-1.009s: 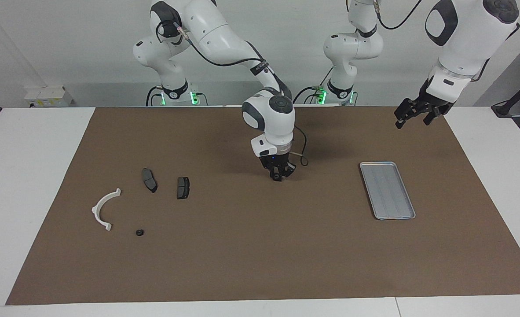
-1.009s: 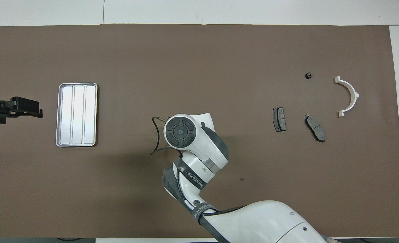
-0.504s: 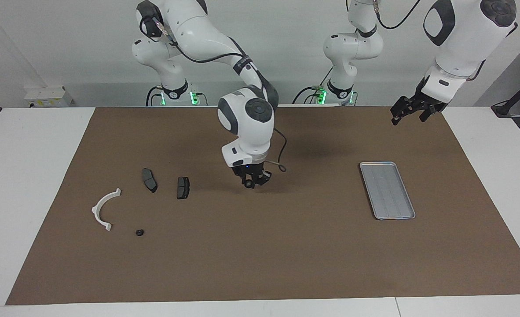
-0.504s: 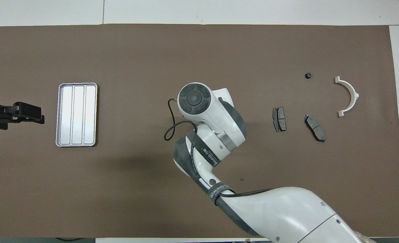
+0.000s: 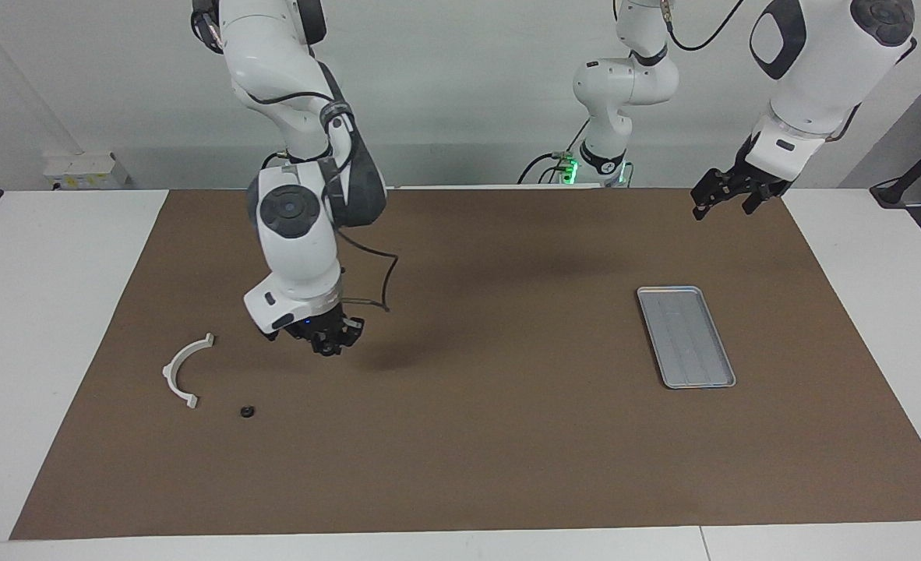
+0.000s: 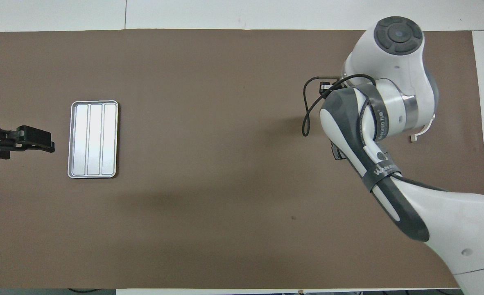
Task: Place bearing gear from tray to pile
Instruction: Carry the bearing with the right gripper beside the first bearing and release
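Black and small, a bearing gear [image 5: 247, 411] lies on the brown mat [image 5: 460, 467] toward the right arm's end of the table, just beside the end of the white semicircular bracket [image 5: 180, 366] that is farther from the robots, apart from it. Of the dark brake pads only the edge of one [image 6: 335, 153] shows in the overhead view, under the right arm. The right gripper [image 5: 328, 343] hangs low over the mat close to the bracket, pointing down; whether it is clenched on anything cannot be told. The silver tray [image 5: 686, 336] sits well apart, toward the left arm's end of the mat, its ribbed floor bare. The left gripper [image 5: 719, 209] waits raised over that end of the mat, beside the tray, its fingers released and holding nothing.
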### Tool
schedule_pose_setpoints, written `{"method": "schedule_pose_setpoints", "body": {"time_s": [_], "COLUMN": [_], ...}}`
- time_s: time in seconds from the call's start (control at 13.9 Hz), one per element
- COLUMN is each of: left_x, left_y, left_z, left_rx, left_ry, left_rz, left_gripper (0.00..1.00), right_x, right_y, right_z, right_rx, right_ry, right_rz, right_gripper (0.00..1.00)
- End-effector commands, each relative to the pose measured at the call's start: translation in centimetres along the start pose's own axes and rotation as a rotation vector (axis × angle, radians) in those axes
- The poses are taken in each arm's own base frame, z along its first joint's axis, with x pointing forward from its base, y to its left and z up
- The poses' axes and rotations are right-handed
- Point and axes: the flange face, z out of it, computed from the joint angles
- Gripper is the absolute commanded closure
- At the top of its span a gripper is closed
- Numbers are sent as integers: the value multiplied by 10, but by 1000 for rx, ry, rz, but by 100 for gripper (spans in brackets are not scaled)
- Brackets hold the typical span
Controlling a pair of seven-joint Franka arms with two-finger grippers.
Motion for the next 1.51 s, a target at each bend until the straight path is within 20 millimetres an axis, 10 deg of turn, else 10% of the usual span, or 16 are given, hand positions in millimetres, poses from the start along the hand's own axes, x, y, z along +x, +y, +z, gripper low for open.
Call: {"method": "schedule_pose_setpoints", "body": {"time_s": [0.0, 0.5, 1.01, 1.08, 1.15, 1.44], "left_x": [-6, -6, -6, -6, -6, -6], "left_y": [1, 1, 4, 4, 4, 4], "left_z": [-4, -5, -4, -3, -4, -4], "left_rx": [1, 5, 5, 5, 5, 4], "left_ry": [-1, 3, 6, 4, 6, 7], "left_rz": [13, 18, 23, 21, 23, 21], "left_gripper": [0, 0, 0, 0, 0, 0], "right_x": [5, 26, 28, 28, 28, 25], "right_y": [29, 54, 54, 53, 53, 54], "right_z": [29, 107, 120, 117, 112, 82], "right_rx": [31, 39, 41, 41, 42, 42], "right_ry": [22, 78, 80, 82, 86, 94], "right_rz": [-62, -62, -53, -51, -49, -52], "right_gripper": [100, 100, 100, 62, 1, 0]}}
